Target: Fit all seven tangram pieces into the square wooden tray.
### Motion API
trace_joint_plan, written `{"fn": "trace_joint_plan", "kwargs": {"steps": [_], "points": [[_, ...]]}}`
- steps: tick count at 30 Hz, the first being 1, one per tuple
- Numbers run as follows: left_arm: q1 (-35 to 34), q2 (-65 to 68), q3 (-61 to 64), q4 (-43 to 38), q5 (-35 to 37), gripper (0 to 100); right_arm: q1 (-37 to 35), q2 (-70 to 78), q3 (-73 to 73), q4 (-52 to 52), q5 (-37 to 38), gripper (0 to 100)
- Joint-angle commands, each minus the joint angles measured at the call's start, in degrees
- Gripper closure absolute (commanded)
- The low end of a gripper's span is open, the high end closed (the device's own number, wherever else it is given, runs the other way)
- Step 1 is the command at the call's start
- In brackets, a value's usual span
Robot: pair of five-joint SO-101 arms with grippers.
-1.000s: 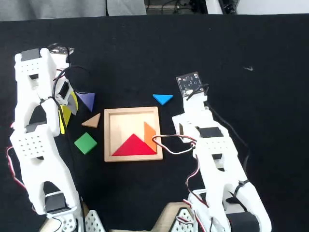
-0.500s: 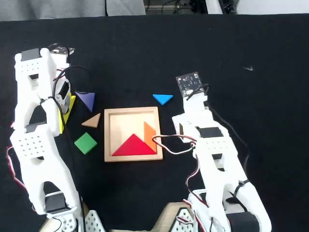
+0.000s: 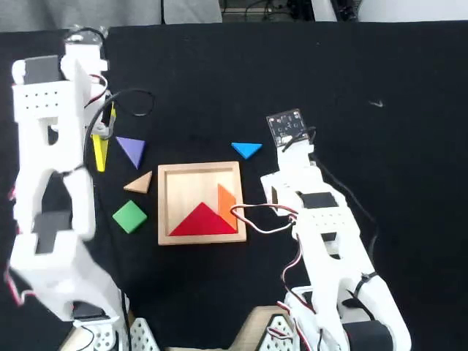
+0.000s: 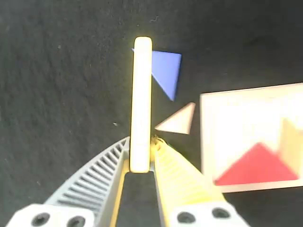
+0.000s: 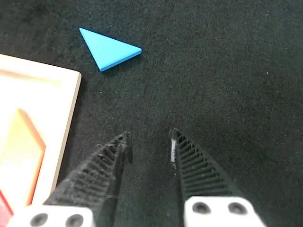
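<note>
Tray [image 3: 199,170] sits mid-table on black cloth [image 3: 365,73], holding a red triangle [image 3: 202,221] along its near wall and an orange piece [image 3: 227,205] against its right wall. Left gripper [image 4: 142,156] is clamped on a yellow piece [image 4: 142,104], held on edge just left of the purple triangle [image 3: 132,150]. Tan triangle [image 3: 140,182] and green square [image 3: 129,216] lie left of the tray. Right gripper [image 5: 149,144] hangs released, jaws apart, over bare cloth near the blue triangle [image 5: 109,48].
</note>
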Motion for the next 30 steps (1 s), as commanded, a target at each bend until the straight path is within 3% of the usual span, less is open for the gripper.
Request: {"fn": "trace_joint_plan", "kwargs": {"steps": [1, 7, 10, 13, 17, 27, 30], "points": [[3.8, -15.2, 6.6, 0.8, 6.7, 97, -0.8, 0.2, -0.2, -1.1, 0.5, 86.1], [6.8, -23.2, 14.5, 0.6, 19.5, 97, -0.8, 0.2, -0.2, -1.1, 0.5, 86.1], [11.7, -25.0, 18.6, 0.6, 21.2, 97, -0.7, 0.2, 0.0, -1.1, 0.5, 86.1], [18.3, -25.7, 21.9, 0.5, 27.9, 97, -0.7, 0.2, 0.1, -1.1, 0.5, 86.1], [21.8, -25.7, 26.9, -0.9, 34.0, 97, -0.7, 0.2, 0.2, -1.1, 0.5, 86.1], [21.4, -26.1, 53.1, -29.7, 33.8, 97, -0.7, 0.2, 0.2, -1.1, 0.5, 86.1], [21.7, -26.0, 56.3, -33.9, 33.8, 97, -0.7, 0.2, 0.2, -1.1, 0.5, 86.1]]}}
